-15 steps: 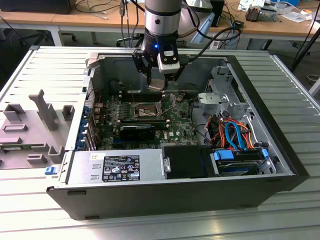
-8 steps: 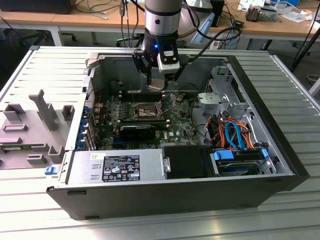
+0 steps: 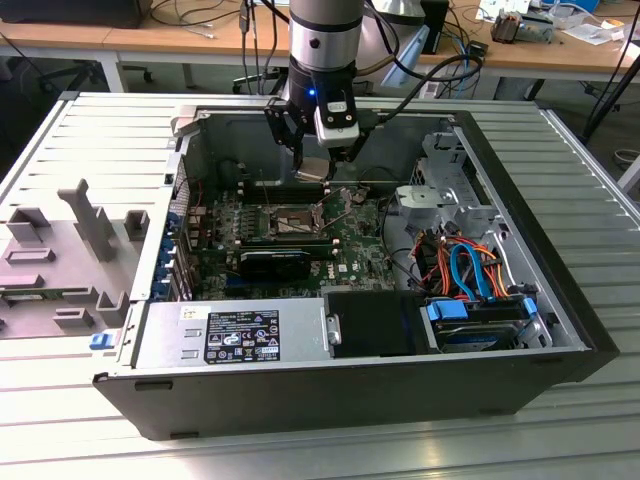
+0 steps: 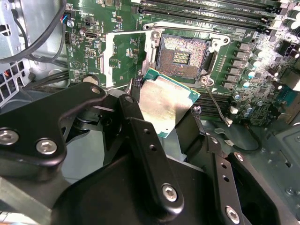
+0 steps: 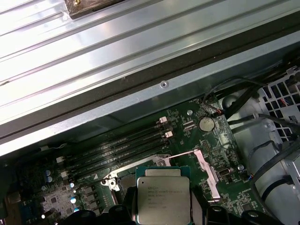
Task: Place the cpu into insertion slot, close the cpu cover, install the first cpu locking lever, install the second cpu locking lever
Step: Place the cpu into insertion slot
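Above the open case (image 3: 300, 395), exterior view, the fingers (image 3: 285, 125) pinch the cpu (image 3: 312, 168) aloft. Second wrist view: insertion slot (image 4: 183, 56) bare, cpu cover (image 4: 124, 56) lying open beside it; by my judgement every step remains. First wrist view: case wall near, open room beneath the cpu.

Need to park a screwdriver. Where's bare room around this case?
Bare: ribbed silver table at the exterior view's right of the black computer case. Crowded: grey moulded fixture at that view's left; inside, orange and blue cables, jaws gripping the silver square cpu.
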Tool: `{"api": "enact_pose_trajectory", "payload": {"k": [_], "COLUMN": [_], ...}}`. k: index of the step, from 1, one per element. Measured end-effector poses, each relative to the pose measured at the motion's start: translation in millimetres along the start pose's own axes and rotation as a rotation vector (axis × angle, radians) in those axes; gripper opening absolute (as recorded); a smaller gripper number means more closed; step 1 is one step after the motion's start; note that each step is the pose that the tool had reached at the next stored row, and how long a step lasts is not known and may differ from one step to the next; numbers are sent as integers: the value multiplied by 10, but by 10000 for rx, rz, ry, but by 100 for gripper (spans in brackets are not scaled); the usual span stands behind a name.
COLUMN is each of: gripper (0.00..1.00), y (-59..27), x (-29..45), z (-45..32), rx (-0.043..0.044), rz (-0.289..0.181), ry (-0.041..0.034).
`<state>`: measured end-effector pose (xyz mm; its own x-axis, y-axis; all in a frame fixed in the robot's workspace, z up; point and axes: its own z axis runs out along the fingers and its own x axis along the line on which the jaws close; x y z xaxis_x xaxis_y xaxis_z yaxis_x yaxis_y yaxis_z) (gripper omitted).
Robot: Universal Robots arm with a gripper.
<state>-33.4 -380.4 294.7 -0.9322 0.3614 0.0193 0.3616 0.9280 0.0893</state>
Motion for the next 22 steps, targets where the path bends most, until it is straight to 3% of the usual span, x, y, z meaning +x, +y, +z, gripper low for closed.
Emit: {"api": "enact_pose_trajectory", "payload": {"k": [22], "gripper": [55], "y": [0], "x": [0], "z": [2], "rx": [-3], "rz": [126], "ry": [-11]}}
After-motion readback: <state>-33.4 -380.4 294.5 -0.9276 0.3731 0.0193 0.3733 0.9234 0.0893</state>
